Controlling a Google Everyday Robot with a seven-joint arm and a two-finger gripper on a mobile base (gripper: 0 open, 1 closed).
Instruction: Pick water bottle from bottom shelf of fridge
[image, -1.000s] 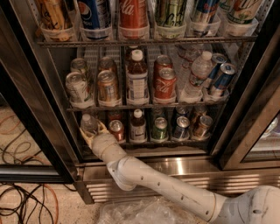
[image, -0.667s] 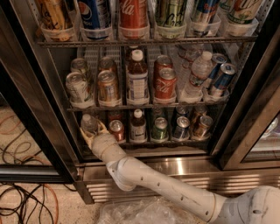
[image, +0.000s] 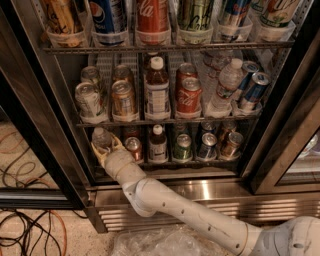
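Observation:
The water bottle (image: 101, 137), small, clear and white-capped, stands at the far left of the bottom shelf (image: 200, 163) of the fridge (image: 210, 192). My gripper (image: 106, 150) reaches in from the lower right on a white arm. Its pale fingers (image: 118, 146) sit on either side of the bottle's lower body, closed against it. The bottle's base is hidden behind the gripper.
A white-capped bottle of dark drink (image: 158, 144) and several cans (image: 183, 147) fill the bottom shelf to the right. A taller clear bottle (image: 225, 84) leans on the middle shelf. Dark door frames stand at left (image: 35, 125) and right (image: 280, 145). Cables (image: 30, 235) lie on the floor.

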